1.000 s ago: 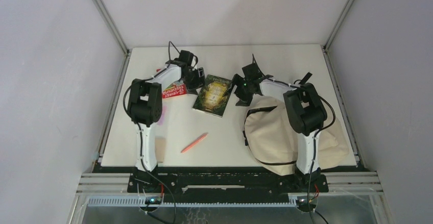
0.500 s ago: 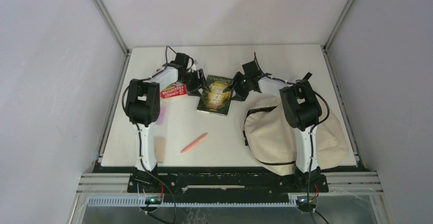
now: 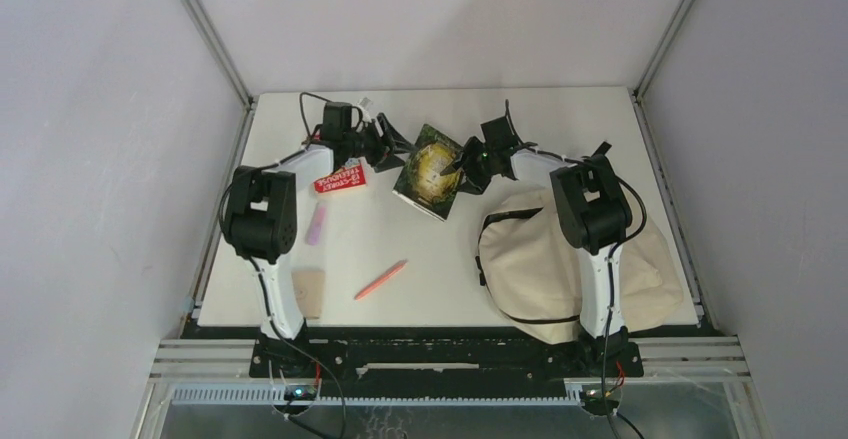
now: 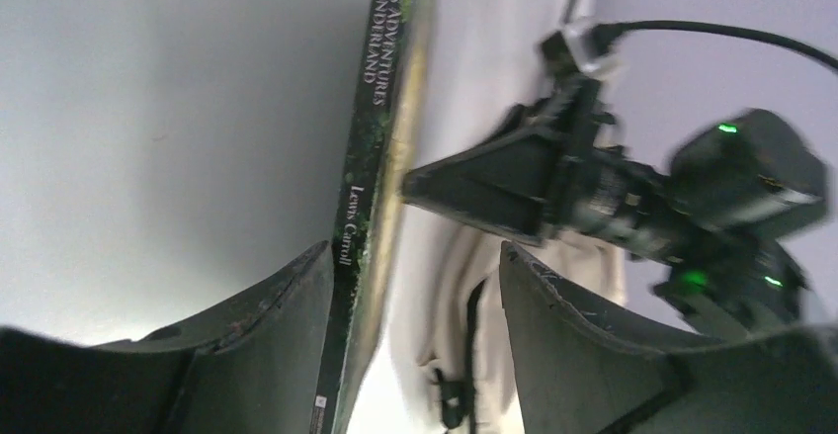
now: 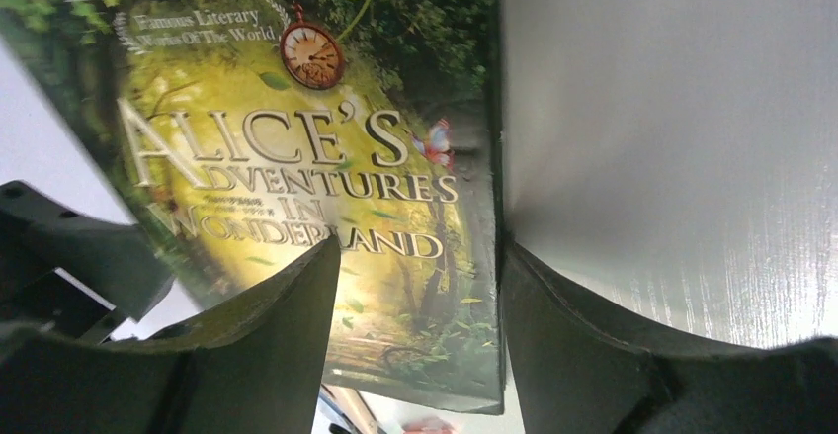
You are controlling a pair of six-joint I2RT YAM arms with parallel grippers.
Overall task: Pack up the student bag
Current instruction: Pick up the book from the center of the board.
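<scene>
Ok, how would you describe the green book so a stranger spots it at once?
At the far middle of the white table, between the left gripper and right gripper, the green book stands tilted. Unlike the flat red booklet beside it, its cover reads Alice's Adventures in Wonderland.

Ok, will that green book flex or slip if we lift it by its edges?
Likely stays stiff: the green book is tilted up without sagging. Its thin spine suggests it's light. The glossy cover could slip.
</scene>
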